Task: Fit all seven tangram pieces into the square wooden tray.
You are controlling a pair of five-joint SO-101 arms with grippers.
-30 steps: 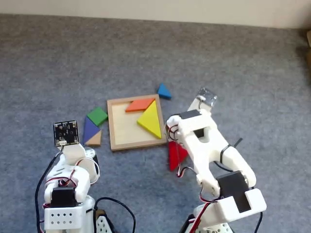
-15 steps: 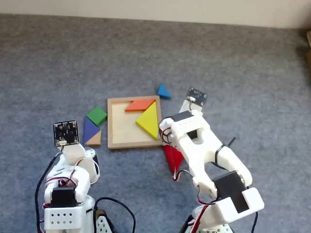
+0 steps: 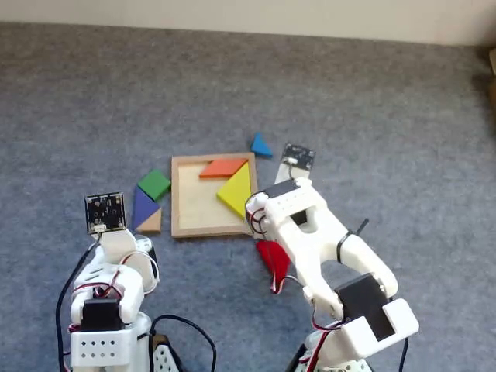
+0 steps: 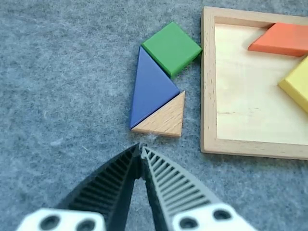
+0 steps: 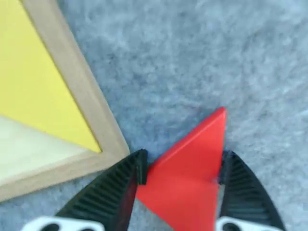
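Right wrist view: right tool (image 5: 183,166) pinches the flat red triangular piece (image 5: 192,144) on the grey table (image 5: 192,57), just outside the square wooden tray (image 5: 72,82), which lies toward the table's far-left. Left tool (image 4: 141,149) is pressed together.

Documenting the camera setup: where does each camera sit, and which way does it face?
High view: fixed above, looking down on the grey table; the left arm and right arm show, with the tray ahead of them.
Left wrist view: on the left arm, looking past the left gripper, fingers shut, at the blue triangle, green square and tray edge.
Right wrist view: on the right arm, looking down past the right gripper, fingers closed on the red triangle.
Shared: all three show the tray and yellow triangle.
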